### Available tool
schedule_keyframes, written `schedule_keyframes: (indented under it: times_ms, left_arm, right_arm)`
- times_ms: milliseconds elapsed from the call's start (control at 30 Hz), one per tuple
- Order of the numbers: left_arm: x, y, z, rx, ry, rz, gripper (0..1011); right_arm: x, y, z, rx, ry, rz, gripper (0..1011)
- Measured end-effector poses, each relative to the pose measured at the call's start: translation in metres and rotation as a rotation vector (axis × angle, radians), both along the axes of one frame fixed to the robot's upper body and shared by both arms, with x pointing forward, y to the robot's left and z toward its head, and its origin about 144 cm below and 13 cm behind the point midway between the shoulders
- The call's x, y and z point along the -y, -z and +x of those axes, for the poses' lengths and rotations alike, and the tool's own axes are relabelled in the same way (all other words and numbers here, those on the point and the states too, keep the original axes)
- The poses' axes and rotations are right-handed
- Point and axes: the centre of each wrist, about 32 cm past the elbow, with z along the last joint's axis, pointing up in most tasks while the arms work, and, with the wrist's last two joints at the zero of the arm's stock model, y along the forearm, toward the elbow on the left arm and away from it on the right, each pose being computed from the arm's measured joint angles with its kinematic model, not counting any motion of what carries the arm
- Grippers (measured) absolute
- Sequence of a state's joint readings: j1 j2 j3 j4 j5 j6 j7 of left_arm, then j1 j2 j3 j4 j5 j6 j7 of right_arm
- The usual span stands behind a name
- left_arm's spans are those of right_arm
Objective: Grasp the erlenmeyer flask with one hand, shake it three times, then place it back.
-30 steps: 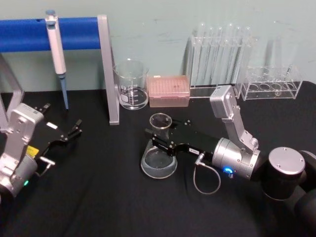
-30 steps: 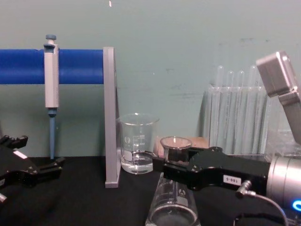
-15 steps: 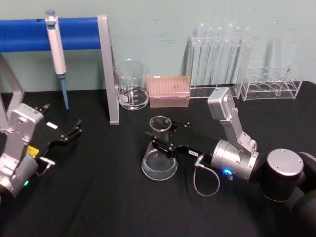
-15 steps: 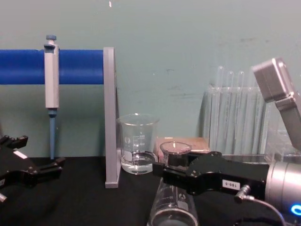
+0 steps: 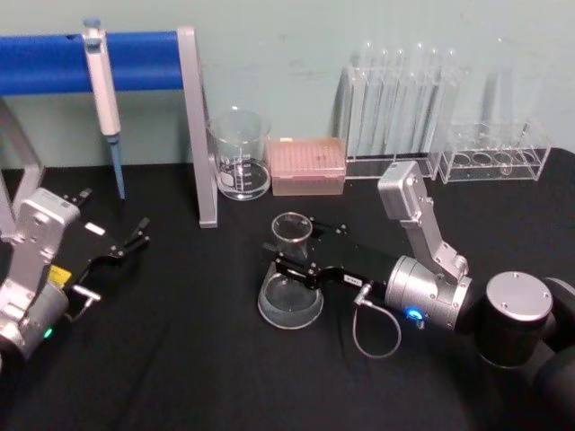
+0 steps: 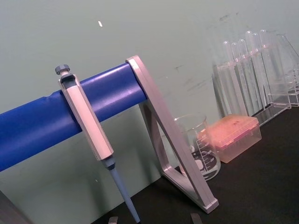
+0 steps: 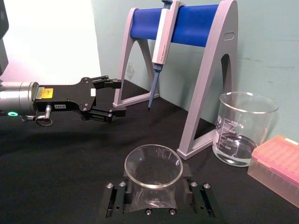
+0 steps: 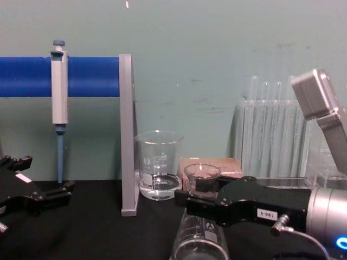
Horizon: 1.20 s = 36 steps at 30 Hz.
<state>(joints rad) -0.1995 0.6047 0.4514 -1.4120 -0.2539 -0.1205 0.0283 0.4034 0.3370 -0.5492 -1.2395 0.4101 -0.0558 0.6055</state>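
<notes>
The erlenmeyer flask (image 5: 290, 301) is clear glass and stands upright in the middle of the black table, its wide base low over the cloth. My right gripper (image 5: 289, 259), the hand, reaches in from the right and is opening around the flask's neck just under the rim. The chest view shows the flask (image 8: 198, 241) with its base cut off by the lower edge, so I cannot tell whether it touches the table. In the right wrist view the flask rim (image 7: 153, 165) sits between my fingers (image 7: 114, 200). At the left, my left gripper (image 5: 135, 235) rests open with nothing in it.
A glass beaker (image 5: 239, 154) and a pink tip box (image 5: 308, 165) stand behind the flask. A blue-barred stand (image 5: 196, 126) carries a pipette (image 5: 103, 99) at the back left. Test tube racks (image 5: 404, 112) line the back right. Bare black cloth lies in front.
The right gripper has opened wider around the flask over the last second. The left arm has not moved.
</notes>
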Motion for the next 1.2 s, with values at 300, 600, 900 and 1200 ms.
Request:
schedule_keyframes:
  times_ms: [300,600,900,1200]
  left_arm:
    - [0.000,0.000,0.000,0.000,0.000,0.000,1001]
    - [0.000,0.000,0.000,0.000,0.000,0.000,1001]
    - [0.000,0.000,0.000,0.000,0.000,0.000,1001]
    - [0.000,0.000,0.000,0.000,0.000,0.000,1001]
  right_arm:
    - [0.000,0.000,0.000,0.000,0.000,0.001,846]
    - [0.000,0.000,0.000,0.000,0.000,0.001,1000]
    - [0.008,-0.002,-0.005,0.000,-0.023,0.012,1000]
    - [0.028,-0.005,-0.021,-0.003,-0.023,0.009,1000]
